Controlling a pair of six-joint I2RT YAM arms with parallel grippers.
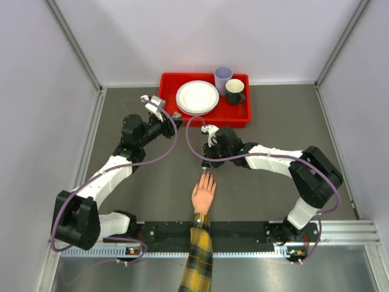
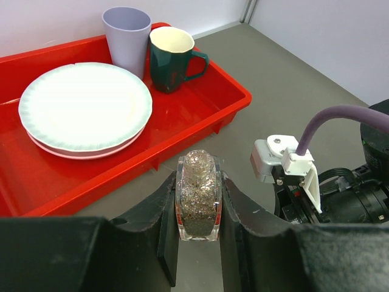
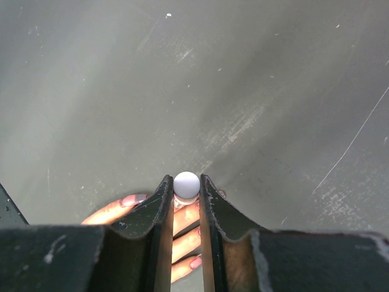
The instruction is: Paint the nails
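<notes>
Top view: high behind the arm bases, looking down on the whole table. Left wrist view: low and near, facing the red tray at the far edge. Right wrist view: close, straight down on the hand. The top view shares both.

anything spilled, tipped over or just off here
Nothing stands out. Stacked plates, cup and mug sit orderly in the red tray, the glitter bottle is clamped in the jaws of the left gripper, the jaws of the right gripper hold the pale cap over the hand, and no polish shows spilled on the table.
</notes>
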